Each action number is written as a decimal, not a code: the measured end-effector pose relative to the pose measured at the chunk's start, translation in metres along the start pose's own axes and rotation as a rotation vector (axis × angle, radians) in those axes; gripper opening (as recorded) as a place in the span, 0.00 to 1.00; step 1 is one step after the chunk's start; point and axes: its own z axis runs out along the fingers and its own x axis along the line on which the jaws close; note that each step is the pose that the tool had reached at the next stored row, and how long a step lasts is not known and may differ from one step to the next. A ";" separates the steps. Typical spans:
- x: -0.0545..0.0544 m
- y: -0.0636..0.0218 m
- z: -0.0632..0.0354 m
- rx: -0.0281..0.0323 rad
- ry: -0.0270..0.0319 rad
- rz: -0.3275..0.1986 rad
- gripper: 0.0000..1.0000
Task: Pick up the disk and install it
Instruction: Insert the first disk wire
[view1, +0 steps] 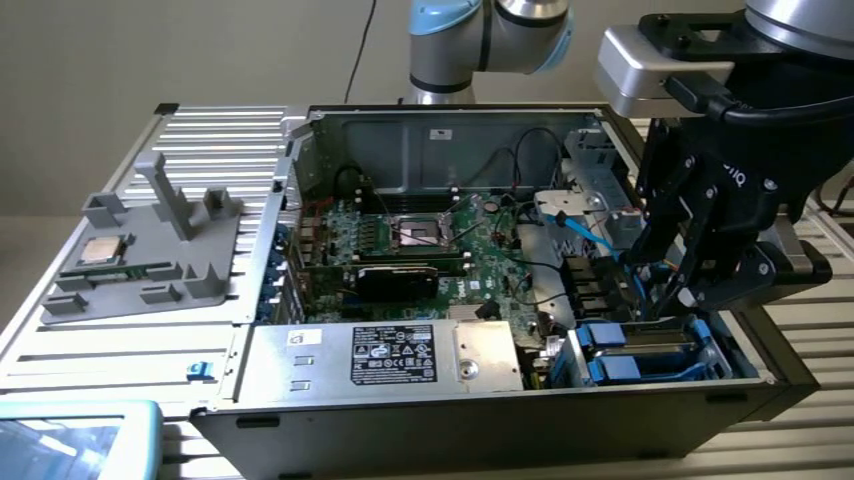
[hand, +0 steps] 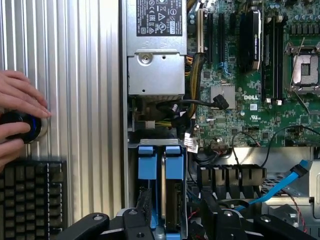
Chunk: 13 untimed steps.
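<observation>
Closest to the wrist camera, the gripper (hand: 182, 222) is hanging over the drive bay (view1: 731, 352) with its black fingers (hand: 225, 222) standing wide apart, clamped on nothing. Between them the disk (hand: 173, 167) is sitting on edge inside the bay in its blue carrier, with a second blue carrier (hand: 147, 165) lying just beside it.

In the exterior view the bay is occupying the lower right of the open computer case (view1: 467, 430). The case is also holding a silver power supply (view1: 387, 355) at lower centre and a green motherboard (view1: 427, 245) at mid-frame.

At the exterior view's left, a grey fixture (view1: 147, 260) on the ribbed counter (hand: 85, 100) is holding a small square chip (view1: 103, 250). Beside a keyboard (hand: 30, 195), a person's hand (hand: 17, 115) is resting on a round black knob (hand: 22, 127).
</observation>
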 end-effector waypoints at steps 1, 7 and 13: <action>0.000 0.0000 0.0000 -0.0001 0.0000 0.000 0.52; 0.000 0.0000 0.0000 -0.0001 -0.0001 0.000 0.52; 0.000 0.0000 0.0000 -0.0001 0.0000 0.000 0.52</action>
